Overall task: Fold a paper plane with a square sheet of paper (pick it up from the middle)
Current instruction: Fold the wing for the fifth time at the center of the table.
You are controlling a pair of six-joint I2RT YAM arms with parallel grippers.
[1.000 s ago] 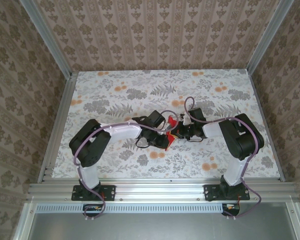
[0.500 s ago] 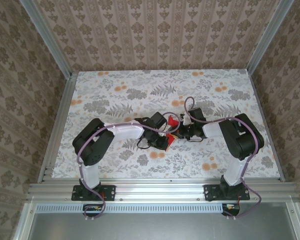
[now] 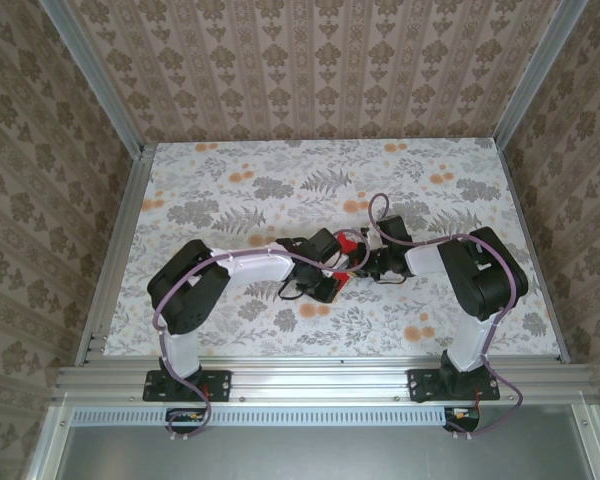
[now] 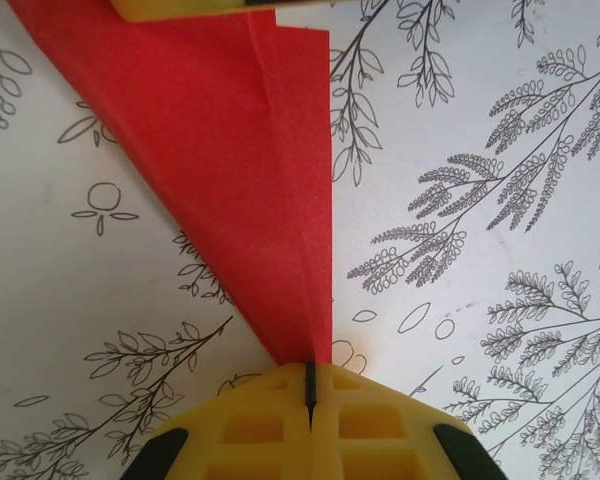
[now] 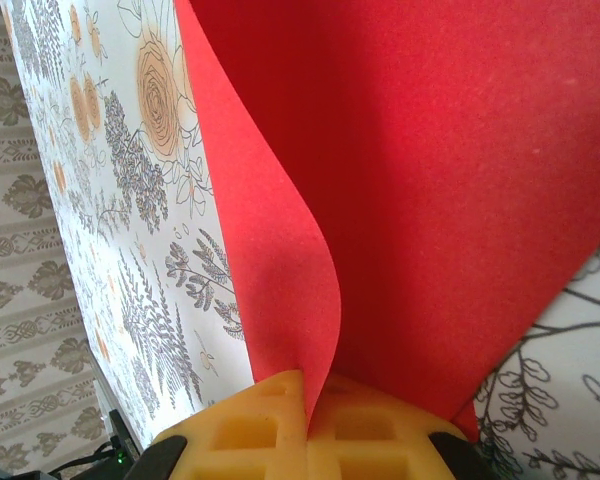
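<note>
Folding is midway: left gripper and right gripper both clench the paper plane, well off every table edge; next, probably, pressing its crease flat.

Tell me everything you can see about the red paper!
The red paper is thin, plain and bright red. It is folded into a long shape that narrows to a point, with a straight fold line near one edge. The left end effector is shut on the pointed tip. The right end effector is shut on another part, where the sheet curls. The paper is held between both arms over the flowery table.
</note>
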